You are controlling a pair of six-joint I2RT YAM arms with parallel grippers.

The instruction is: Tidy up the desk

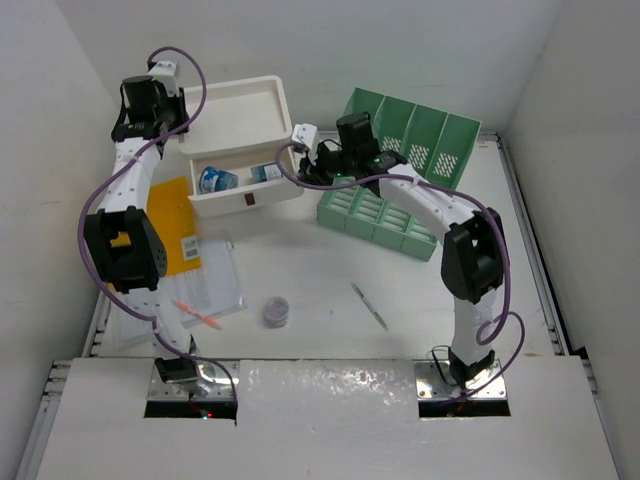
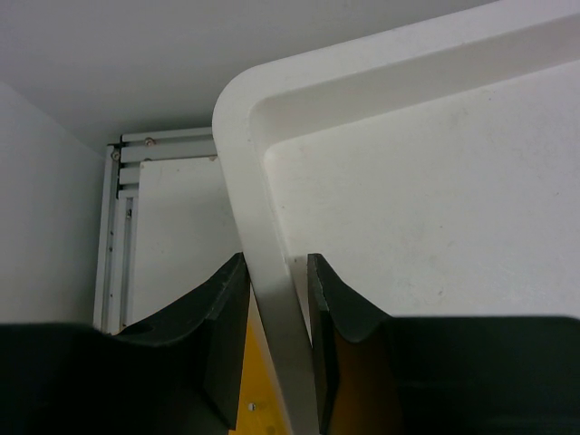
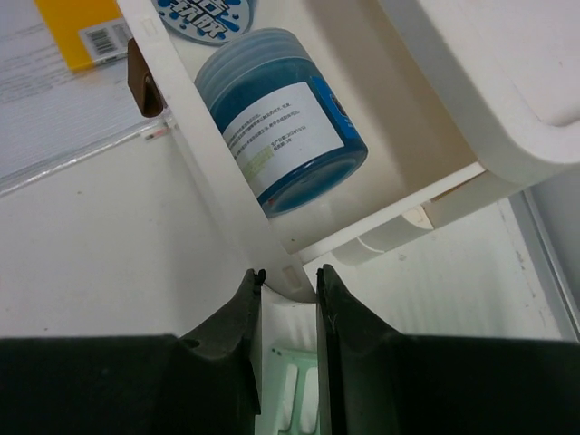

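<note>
At the far left of the desk point(image 1: 330, 330) stands a white box point(image 1: 240, 105), with a drawer point(image 1: 248, 203) pulled out toward the near edge. The left gripper point(image 2: 276, 272) is closed on the raised rim along the left side of the box's top. This looks meant to brace the box so it cannot slide. The right gripper point(image 3: 288, 276) pinches the right end of the drawer's front wall, probably to slide the drawer. A blue jar point(image 3: 281, 136) lies on its side in the drawer. A yellow envelope point(image 1: 172, 215), a clear sleeve point(image 1: 210, 280) and a pink pen point(image 1: 197, 314) lie loose by the left edge. A purple pot point(image 1: 277, 311) and a silver pen point(image 1: 368, 305) lie mid-desk. A green rack point(image 1: 410, 150) sits toward the far right corner.
</note>
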